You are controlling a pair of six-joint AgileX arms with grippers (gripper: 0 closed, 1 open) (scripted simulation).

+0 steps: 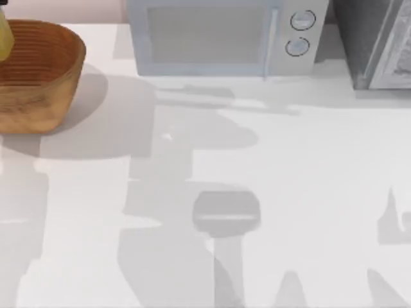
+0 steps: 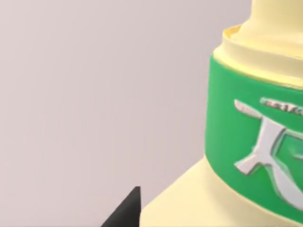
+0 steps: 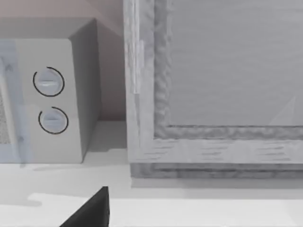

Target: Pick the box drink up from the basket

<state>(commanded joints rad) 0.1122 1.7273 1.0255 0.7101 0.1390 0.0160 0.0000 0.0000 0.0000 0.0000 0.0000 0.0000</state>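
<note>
The white microwave [image 1: 221, 38] stands at the back of the tabletop [image 1: 289, 192]. The wicker basket [image 1: 45, 83] at the far left looks empty inside. Our box drink [image 2: 255, 142], pale and stiff, probably light and smooth, sits right against our left hand's camera; whether the hand is closed we cannot tell. We judge the green label band the best place to hold.

- Basket [image 1: 38, 77] takes the back-left corner.
- Microwave [image 1: 221, 38] and grey cabinet [image 1: 376, 42] wall off the back edge.
- Table [image 1: 289, 192] in front looks open to me.
</note>
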